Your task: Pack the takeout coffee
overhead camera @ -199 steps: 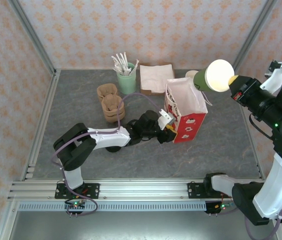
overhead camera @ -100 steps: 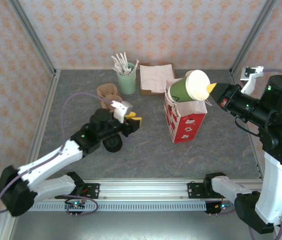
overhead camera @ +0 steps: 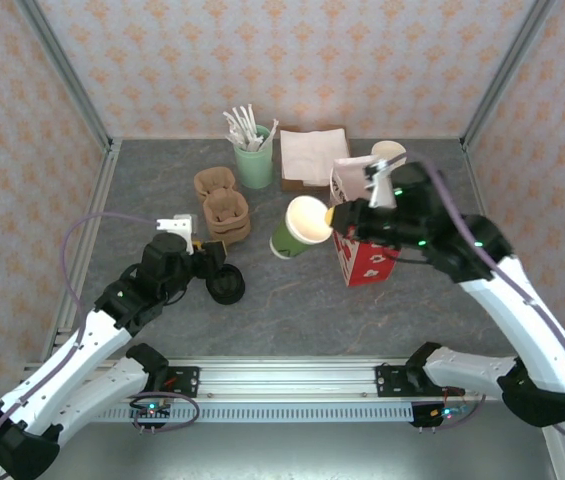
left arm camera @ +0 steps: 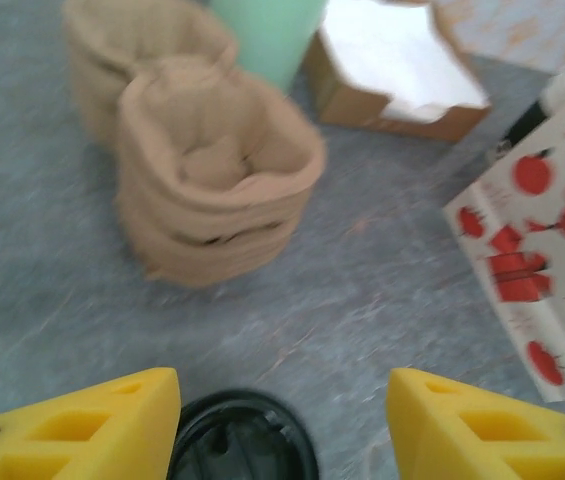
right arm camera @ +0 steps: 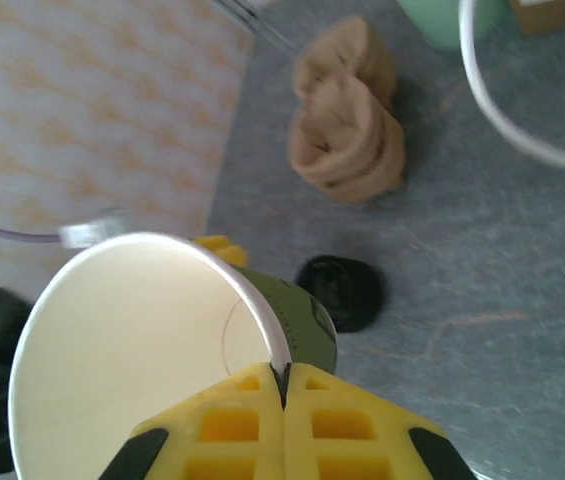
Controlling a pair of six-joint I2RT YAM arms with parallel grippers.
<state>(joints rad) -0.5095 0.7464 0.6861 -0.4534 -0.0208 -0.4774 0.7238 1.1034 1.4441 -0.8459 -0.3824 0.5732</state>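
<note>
The white-and-black left arm [overhead camera: 92, 335] is lying low, elbow bent, its yellow-fingered left gripper [overhead camera: 205, 262] pointing inward. Its fingers [left arm camera: 112, 420] are standing wide apart, gripping nothing. The right arm [overhead camera: 502, 290] is arching in from the right side, its right gripper [overhead camera: 334, 215] pinching the rim of a dark olive-green paper cup [overhead camera: 297, 228] — pads pressed together.

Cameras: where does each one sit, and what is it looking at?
Top external: above and behind, looking down at the table; left arm and right arm show.
Left wrist: on the left arm, facing down past the open left gripper at the black lid and brown carriers.
Right wrist: on the right arm, looking along the right gripper, pinching the green cup's rim.
Shared: both wrist views see the lid and carriers.
</note>
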